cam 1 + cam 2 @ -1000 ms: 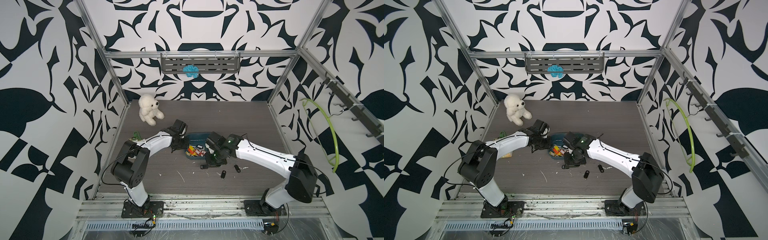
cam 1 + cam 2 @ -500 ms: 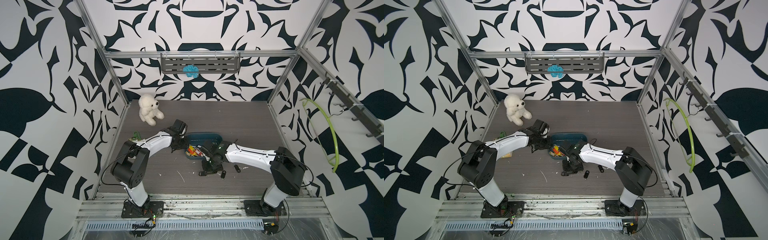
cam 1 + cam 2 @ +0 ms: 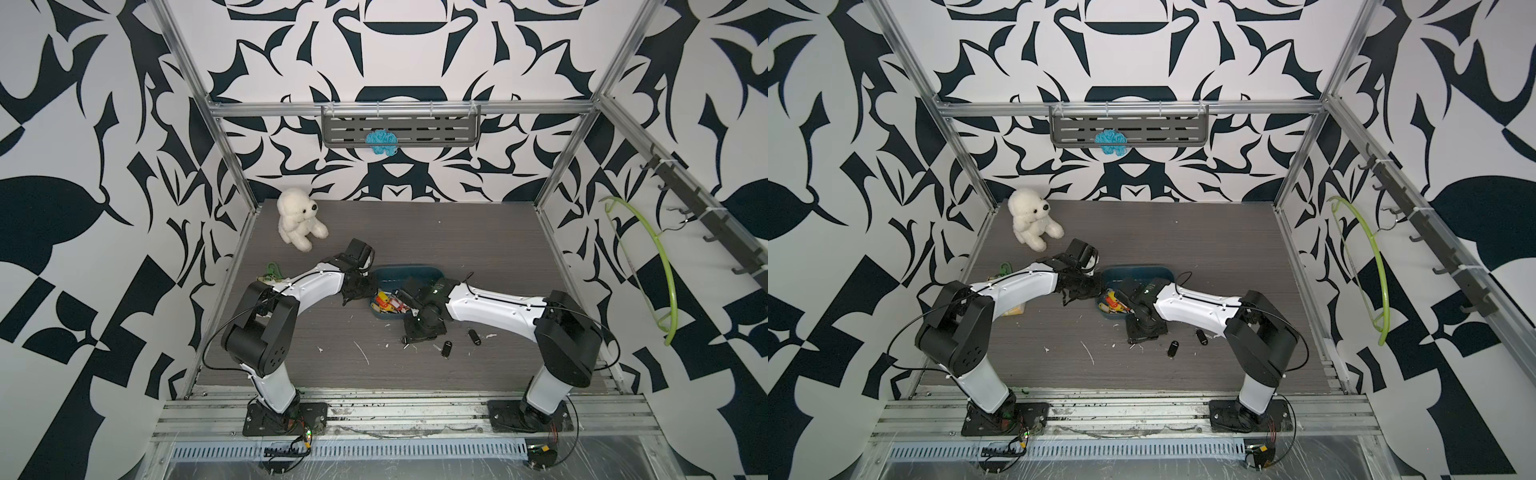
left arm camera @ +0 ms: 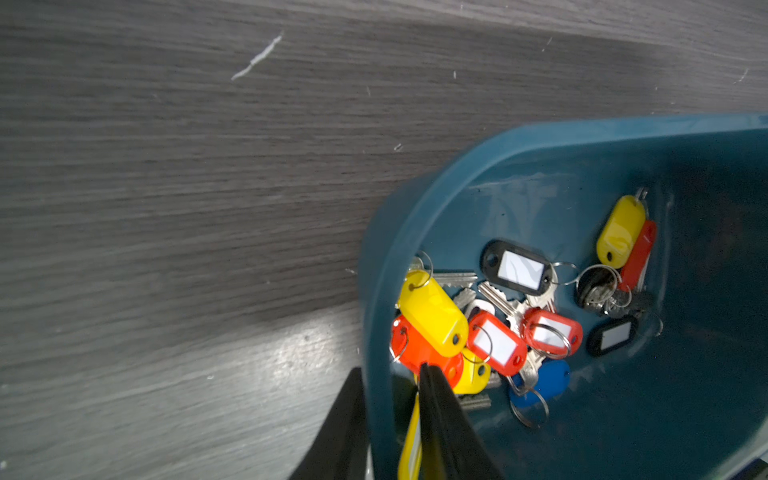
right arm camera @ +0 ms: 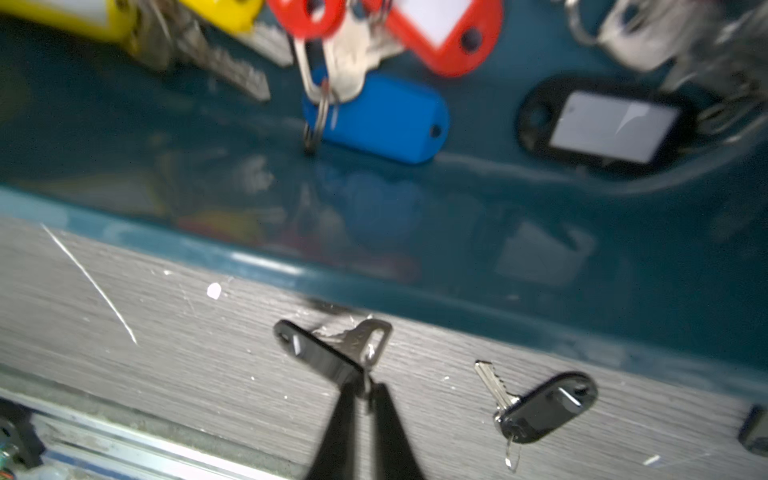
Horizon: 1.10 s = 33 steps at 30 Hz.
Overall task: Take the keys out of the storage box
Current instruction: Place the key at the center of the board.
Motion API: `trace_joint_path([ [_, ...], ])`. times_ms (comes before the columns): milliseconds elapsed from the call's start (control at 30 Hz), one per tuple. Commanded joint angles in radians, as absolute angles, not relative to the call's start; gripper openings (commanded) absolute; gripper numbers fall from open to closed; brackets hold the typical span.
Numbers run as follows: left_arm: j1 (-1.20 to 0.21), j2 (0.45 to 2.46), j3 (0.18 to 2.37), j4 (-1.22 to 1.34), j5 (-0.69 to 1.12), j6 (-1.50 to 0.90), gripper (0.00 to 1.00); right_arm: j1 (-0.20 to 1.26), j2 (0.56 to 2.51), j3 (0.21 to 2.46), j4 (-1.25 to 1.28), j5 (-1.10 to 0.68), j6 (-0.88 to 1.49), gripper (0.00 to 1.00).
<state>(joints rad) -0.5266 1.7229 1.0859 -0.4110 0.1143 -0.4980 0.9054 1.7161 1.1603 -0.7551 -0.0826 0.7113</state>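
Since a second ago my right pincer (image 5: 365, 388) has dropped almost straight down towards the table (image 3: 415, 232) just outside the storage box's near wall, forearm stretched low. Its tips stand a crack apart with the ring of a black-tagged key (image 5: 320, 353) between them; whether they pinch it I cannot tell. My left pincer (image 4: 390, 370) clamps the box's wall, one finger inside, one outside. Inside lie the keys (image 4: 494, 328), silver, tagged red, yellow, black and blue, white label slips blank.

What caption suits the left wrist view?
Left gripper straddling the storage box wall, tagged keys heaped in its corner.
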Motion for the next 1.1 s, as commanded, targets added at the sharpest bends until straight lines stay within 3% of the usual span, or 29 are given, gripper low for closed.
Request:
trace_joint_path([
  [0, -0.529, 1.701, 1.084, -0.413, 0.124, -0.495, 0.26, 0.899, 1.701, 1.214, -0.819, -0.02, 0.68, 0.42],
  [67, -0.529, 1.7, 1.083, -0.412, 0.126, -0.496, 0.26, 0.896, 1.69, 1.223, -0.842, -0.008, 0.672, 0.51],
  [167, -0.529, 1.703, 1.085, -0.413, 0.127, -0.495, 0.26, 0.89, 1.657, 1.235, -0.873, 0.001, 0.666, 0.54],
  [467, -0.529, 1.696, 1.079, -0.41, 0.13, -0.498, 0.26, 0.8, 1.622, 1.534, -1.025, 0.048, 0.577, 0.44],
  [800, -0.529, 1.703, 1.09, -0.412, 0.135, -0.493, 0.26, 0.636, 1.934, 1.863, -1.057, -0.07, 0.54, 0.37],
  [1067, -0.529, 1.719, 1.097, -0.413, 0.135, -0.483, 0.26, 0.631, 2.058, 1.879, -1.015, -0.135, 0.624, 0.38],
])
